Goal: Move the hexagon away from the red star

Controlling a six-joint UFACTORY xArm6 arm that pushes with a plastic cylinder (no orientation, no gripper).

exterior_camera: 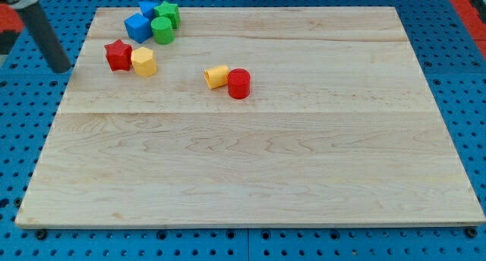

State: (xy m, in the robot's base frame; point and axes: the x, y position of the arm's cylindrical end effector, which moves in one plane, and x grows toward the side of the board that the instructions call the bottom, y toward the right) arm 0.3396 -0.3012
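The approach is what is in hand: nothing has been pushed apart yet, for the yellow hexagon [143, 61] sits touching the red star [118, 55], on the star's right in the view. My tip [60, 68] hangs off the wooden tabletop [250, 162] altogether, over the blue pegboard [23, 102] just past the tabletop's left edge, to the left of the star and a little below it. There are no jaws on this arm to be wide or narrow, only the rod, and it holds nothing. So the star lies between my tip and the hexagon, which is an awkward line: a straight push from here would, I judge, drive the star into the hexagon and carry both along together. The next move calls for bringing my tip around the star, above or below it, and then into the seam where the two touch, or to the hexagon's star-facing side, and pushing toward the view's right or bottom, where the wood is bare. Above and to the right of the star a cluster of two blue blocks [140, 23] and two green blocks [162, 27] stands close, so the route below looks cleaner. Farther right of the star, a second yellow block [216, 77] and a red cylinder [239, 83] touch one another, near enough to a rightward path to watch.
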